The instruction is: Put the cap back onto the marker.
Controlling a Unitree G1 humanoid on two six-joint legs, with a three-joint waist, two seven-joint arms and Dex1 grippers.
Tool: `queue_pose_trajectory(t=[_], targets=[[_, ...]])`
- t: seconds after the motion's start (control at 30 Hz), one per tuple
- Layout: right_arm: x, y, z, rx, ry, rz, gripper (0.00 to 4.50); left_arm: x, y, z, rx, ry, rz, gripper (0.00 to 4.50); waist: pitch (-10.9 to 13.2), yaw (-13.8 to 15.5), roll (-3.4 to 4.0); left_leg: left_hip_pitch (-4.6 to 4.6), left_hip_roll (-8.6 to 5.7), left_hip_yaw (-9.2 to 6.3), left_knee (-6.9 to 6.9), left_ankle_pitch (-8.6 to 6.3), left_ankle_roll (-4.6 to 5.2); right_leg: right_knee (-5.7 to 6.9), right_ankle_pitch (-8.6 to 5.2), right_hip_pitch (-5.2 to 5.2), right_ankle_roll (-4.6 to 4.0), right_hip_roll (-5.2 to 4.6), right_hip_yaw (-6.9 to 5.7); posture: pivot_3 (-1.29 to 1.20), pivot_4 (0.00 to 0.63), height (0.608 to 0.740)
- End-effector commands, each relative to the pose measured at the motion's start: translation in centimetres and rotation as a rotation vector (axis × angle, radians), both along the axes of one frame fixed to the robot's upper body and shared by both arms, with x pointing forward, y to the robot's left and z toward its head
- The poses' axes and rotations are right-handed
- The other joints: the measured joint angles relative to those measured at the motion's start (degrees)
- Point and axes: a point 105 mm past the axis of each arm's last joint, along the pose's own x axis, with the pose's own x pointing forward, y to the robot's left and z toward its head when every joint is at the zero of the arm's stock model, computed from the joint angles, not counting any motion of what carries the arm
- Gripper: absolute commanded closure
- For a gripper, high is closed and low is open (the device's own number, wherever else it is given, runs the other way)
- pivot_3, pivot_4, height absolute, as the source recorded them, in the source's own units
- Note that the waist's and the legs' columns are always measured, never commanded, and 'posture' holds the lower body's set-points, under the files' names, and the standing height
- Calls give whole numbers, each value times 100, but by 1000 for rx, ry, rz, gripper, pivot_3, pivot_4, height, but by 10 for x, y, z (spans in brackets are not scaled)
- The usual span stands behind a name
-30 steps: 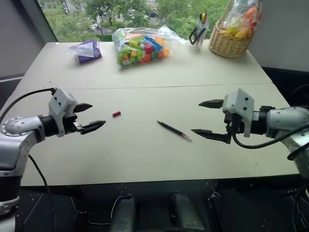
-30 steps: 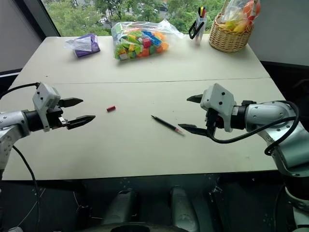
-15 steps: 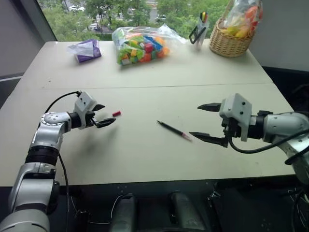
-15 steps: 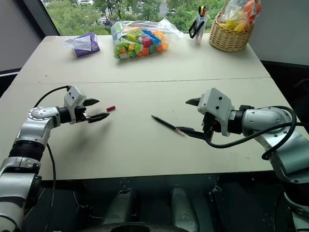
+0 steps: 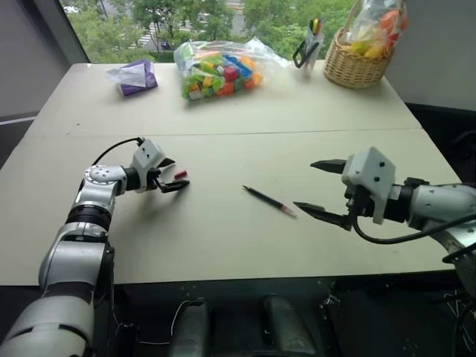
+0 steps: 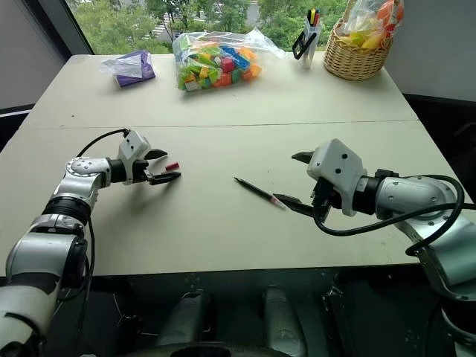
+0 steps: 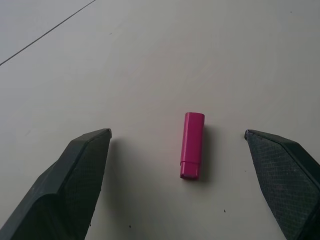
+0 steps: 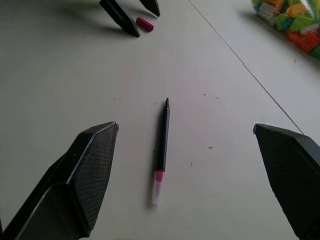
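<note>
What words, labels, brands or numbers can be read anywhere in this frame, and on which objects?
None can be read.
The cap: plain, no print visible.
The marker: no legible marking.
The bag of bricks and the basket: any print is too small to read.

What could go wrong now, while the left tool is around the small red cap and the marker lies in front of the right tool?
1. The cap is tiny and lies free on the table between the wide-open left tool; closing unevenly may push or roll it away.
2. The marker is very slim and flat on the table; the open right tool may scrape the surface or nudge it instead of lifting it.
</note>
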Motion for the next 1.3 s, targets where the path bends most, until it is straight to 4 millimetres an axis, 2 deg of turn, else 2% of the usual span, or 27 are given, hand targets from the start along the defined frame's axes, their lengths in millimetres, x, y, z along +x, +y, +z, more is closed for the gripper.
queue_pose_trajectory(t=[0.03,0.17,0.27,0.33,0.5,0.53,0.83,1.0,1.1,1.3], targets=[[-4,1,10,3,-55,-1,11,0,0,-5,44,22,-4,22,-1,-1,0,0,0,0,0,0,0,0,0,0,0,0,0,0,150,740],[-4,1,11,3,-59,-6,11,-2,2,-12,62,44,-1,22,-3,-5,0,2,0,-1,1,0,0,3,0,1,1,0,0,0,150,740],[-4,1,11,2,-62,-9,11,-4,4,-16,70,62,2,778,-6,-6,0,7,0,-1,1,0,0,4,0,5,1,0,0,0,150,740],[-4,1,11,0,-64,-13,11,-5,6,-19,76,74,4,1585,-7,-9,0,15,0,-1,1,0,0,5,0,12,1,1,0,0,150,740],[-4,0,11,-3,-67,-21,11,-8,10,-24,88,94,9,4147,-9,-26,-1,40,2,-1,1,1,0,12,0,30,0,5,2,0,150,740],[-4,0,11,-4,-67,-23,11,-9,11,-25,90,97,10,4477,-9,-30,-1,45,3,0,0,0,0,12,0,33,-1,6,2,0,150,740],[-4,0,11,-3,-66,-22,11,-11,14,-23,92,91,-10,4477,-10,-51,-1,61,6,3,-3,0,1,12,-1,46,-2,9,5,0,150,740],[-1,7,11,65,-61,-15,11,-9,3,4,28,14,-82,4477,-9,-59,-2,60,8,5,-5,0,0,12,-1,45,-2,10,6,0,150,740],[6,18,4,142,-42,-26,11,-12,-2,19,-16,-25,-118,4477,-8,-47,-3,54,9,4,-7,0,1,10,-1,40,-2,11,6,0,150,740],[24,37,-15,217,-12,-51,11,-31,-14,41,-78,-83,-158,4477,-7,-38,-4,13,8,0,-1,1,0,12,0,4,-1,4,4,0,150,740]])
